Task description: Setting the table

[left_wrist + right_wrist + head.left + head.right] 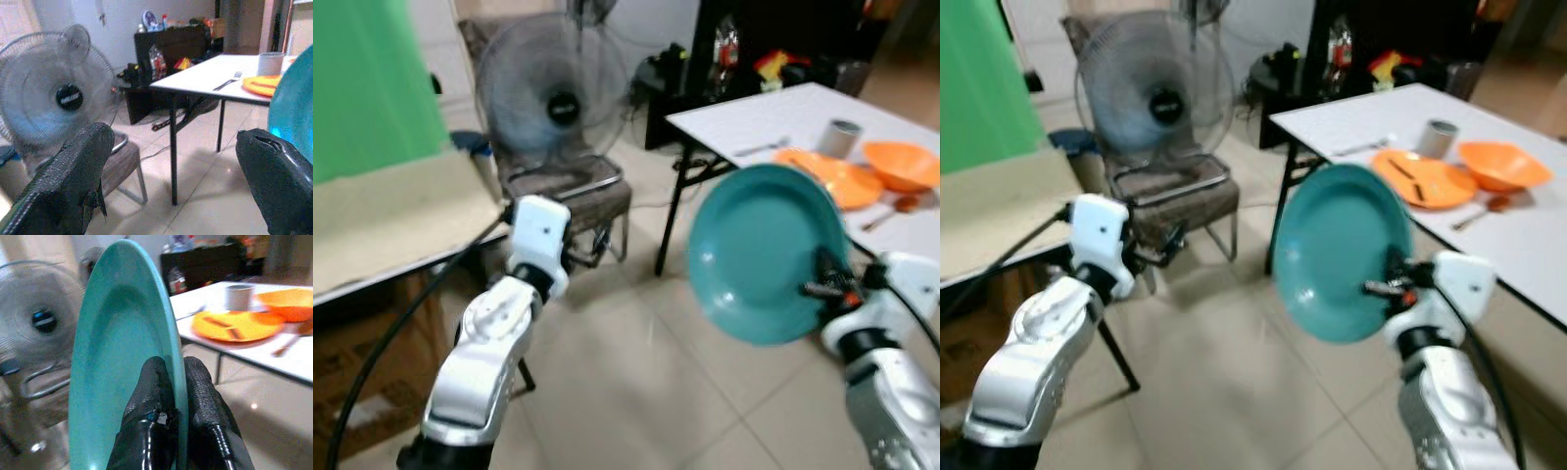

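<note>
A teal plate [759,255] hangs on edge in the air, short of the white table [754,117]. My right gripper [171,369] is shut on its lower rim, one finger on each face; it also shows at the plate's right edge [827,282]. On the table lie an orange plate [837,178], an orange bowl [901,163], a grey cup [842,137], a fork [762,149] and a spoon [889,213]. My left gripper [173,137] is open and holds nothing, raised at my left and pointing toward the table.
A standing fan [553,98] sits on a metal chair [570,191] to the left of the white table. A beige table [391,220] with a green screen [372,78] behind it is at my left. A black cabinet [754,44] stands beyond the white table. Tiled floor [636,372] lies ahead.
</note>
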Controlling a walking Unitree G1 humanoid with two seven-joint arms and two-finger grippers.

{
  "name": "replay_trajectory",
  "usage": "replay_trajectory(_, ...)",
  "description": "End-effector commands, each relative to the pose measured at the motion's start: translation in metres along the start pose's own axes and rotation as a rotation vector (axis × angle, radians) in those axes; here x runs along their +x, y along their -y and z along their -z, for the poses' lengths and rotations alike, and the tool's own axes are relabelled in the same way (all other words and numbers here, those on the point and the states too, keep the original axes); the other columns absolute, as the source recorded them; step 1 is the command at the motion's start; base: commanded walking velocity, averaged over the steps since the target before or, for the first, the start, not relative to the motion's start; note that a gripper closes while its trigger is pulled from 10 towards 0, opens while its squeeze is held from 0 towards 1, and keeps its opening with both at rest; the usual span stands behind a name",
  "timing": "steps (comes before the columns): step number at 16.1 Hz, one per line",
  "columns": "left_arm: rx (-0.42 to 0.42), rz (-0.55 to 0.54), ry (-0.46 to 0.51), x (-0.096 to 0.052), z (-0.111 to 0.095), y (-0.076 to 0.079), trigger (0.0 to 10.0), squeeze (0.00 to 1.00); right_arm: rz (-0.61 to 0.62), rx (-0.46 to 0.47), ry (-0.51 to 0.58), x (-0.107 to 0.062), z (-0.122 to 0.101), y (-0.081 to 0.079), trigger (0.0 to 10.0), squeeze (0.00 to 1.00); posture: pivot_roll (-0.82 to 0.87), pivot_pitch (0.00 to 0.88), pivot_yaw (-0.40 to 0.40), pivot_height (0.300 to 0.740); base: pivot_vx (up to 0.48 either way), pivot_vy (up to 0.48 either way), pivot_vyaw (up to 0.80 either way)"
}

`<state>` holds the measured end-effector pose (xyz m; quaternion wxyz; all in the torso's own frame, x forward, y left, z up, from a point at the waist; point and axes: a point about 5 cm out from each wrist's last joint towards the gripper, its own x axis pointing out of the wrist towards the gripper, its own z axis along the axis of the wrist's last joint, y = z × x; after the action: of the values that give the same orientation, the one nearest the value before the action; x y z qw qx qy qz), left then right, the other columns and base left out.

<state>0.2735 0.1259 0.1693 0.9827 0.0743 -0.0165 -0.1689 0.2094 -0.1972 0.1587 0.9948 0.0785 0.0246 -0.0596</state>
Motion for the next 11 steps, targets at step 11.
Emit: replay_trajectory(11, 0.011, -0.009, -0.002, 0.0026, 0.0008, -0.0062, 10.0, 0.0, -0.015, 0.046, 0.037, 0.0002, -0.0064, -0.0055, 10.0, 0.0, -0.02, 0.0, -0.015, 0.74, 0.0, -0.392, 0.0)
